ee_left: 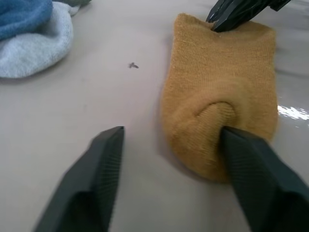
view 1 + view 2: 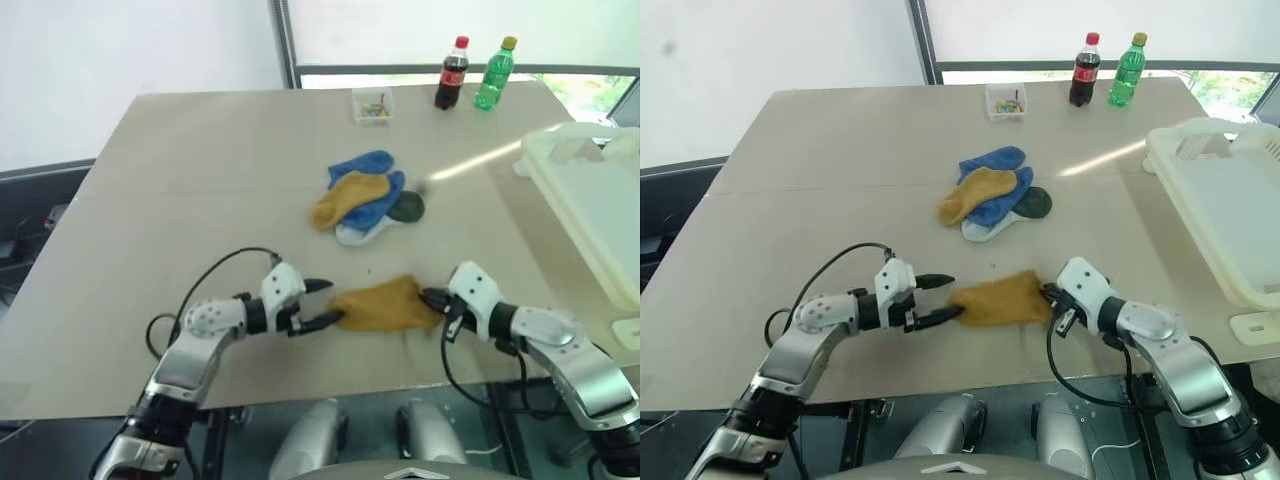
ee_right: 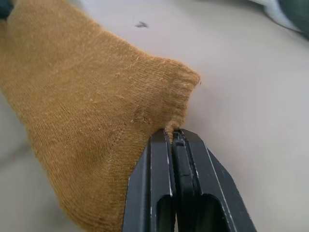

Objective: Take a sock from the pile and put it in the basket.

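A mustard yellow sock (image 2: 385,305) lies flat on the table, apart from the pile (image 2: 365,195) of blue, yellow, white and dark green socks farther back. My right gripper (image 3: 172,137) is shut on the sock's cuff edge, at the sock's right end (image 2: 428,297). At the toe end, my left gripper (image 2: 328,303) stands open. In the left wrist view one of its fingers (image 1: 246,159) touches the toe and the other rests over bare table. The white basket (image 2: 600,215) stands at the table's right side.
A small clear box of colourful bits (image 2: 373,105), a cola bottle (image 2: 452,73) and a green bottle (image 2: 494,73) stand at the table's far edge. Black cables loop off both wrists near the front edge.
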